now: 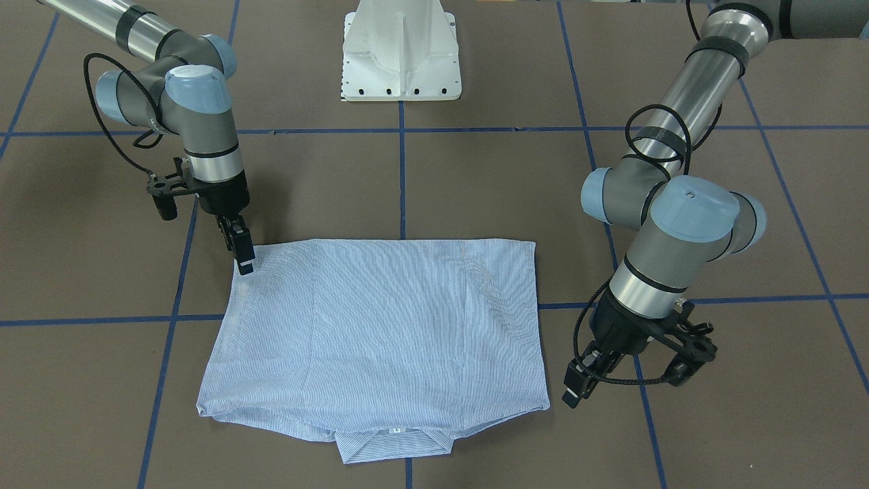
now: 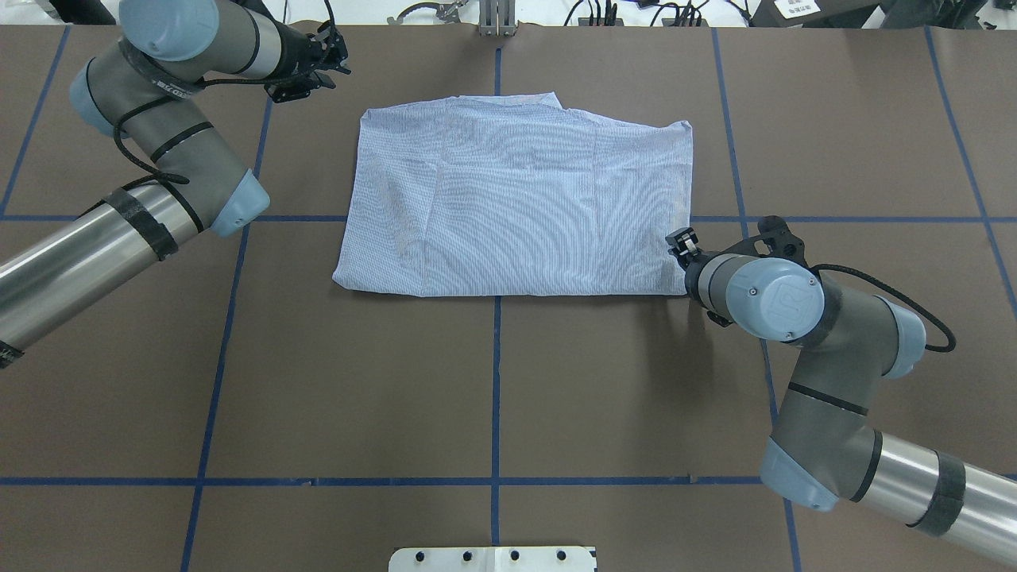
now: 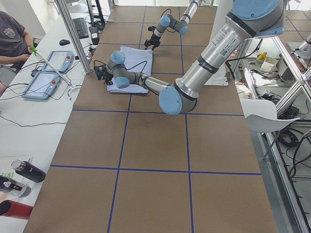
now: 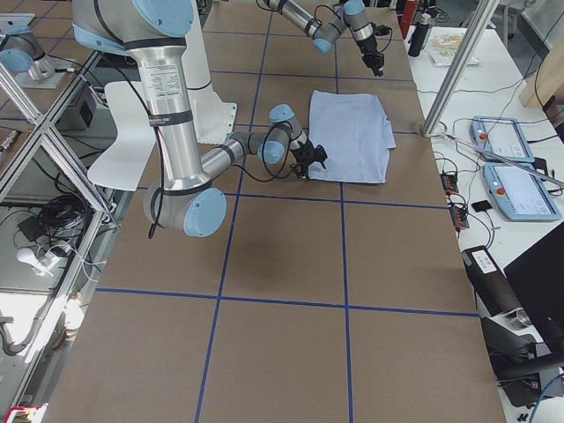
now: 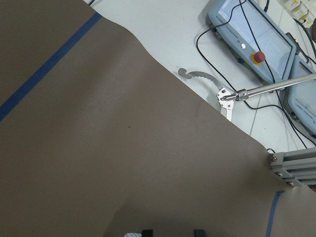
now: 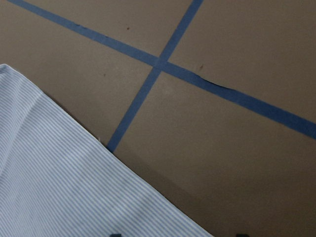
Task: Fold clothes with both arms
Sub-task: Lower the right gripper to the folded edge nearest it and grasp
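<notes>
Your light blue striped shirt [image 1: 380, 326] lies flat on the brown tabletop [image 1: 475, 190]. It is folded into a neat block, and its collar [image 1: 394, 445] pokes out on one side. The right claw [image 1: 245, 265] is open, right at the shirt corner away from the collar. The left claw [image 1: 576, 386] sits just beside a collar-side corner, with its fingers a little apart and off the cloth. Blue tape lines [image 1: 402, 183] run under the shirt.

Robotics lab, brown bench [image 2: 357, 381] gridded in blue tape [image 2: 496, 381], teach pendants [image 4: 522, 189] and cables beyond its far edge, aluminium framing [image 3: 73, 34], operator [image 3: 12, 34] seated there.
</notes>
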Tool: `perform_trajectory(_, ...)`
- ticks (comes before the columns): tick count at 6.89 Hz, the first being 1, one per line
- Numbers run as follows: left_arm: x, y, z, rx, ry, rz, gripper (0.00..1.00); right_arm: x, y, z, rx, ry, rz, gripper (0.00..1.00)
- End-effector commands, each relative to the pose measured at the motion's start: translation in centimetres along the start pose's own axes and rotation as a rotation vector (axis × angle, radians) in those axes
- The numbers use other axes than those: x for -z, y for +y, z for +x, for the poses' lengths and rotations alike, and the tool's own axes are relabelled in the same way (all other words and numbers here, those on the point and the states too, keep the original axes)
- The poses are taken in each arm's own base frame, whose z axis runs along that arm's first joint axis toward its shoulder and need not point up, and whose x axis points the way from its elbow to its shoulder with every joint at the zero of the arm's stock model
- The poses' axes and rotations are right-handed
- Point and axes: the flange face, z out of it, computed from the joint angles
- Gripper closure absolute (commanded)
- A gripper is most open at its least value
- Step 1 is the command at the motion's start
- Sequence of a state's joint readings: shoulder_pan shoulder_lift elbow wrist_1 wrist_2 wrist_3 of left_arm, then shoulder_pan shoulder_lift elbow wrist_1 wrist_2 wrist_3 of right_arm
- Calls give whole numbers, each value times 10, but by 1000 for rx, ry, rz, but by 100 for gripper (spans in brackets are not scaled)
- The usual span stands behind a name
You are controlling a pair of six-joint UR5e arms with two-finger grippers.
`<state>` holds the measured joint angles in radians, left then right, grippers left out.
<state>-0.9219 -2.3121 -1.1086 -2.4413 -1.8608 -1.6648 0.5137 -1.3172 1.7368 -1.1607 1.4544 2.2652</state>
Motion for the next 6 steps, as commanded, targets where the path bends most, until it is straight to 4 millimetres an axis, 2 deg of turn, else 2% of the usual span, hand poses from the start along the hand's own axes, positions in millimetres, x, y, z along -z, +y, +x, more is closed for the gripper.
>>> perform_trajectory(1,1,0,-1,1,1,0,61,11,-2,7,1,-3,-10,19)
perform_trajectory(3,1,0,-6,0,-2,0,61,6,-1,10,4,4,-4,27)
perform_trajectory(4,0,-1,-9,0,-2,0,61,6,-1,10,2,4,-4,37)
perform_trajectory(5,-1,-1,-13,0,-6,1,61,6,-1,9,-5,3,-3,56)
perform_trajectory(6,-1,-2,-17,1,-9,1,61,6,-1,9,-5,2,-2,69)
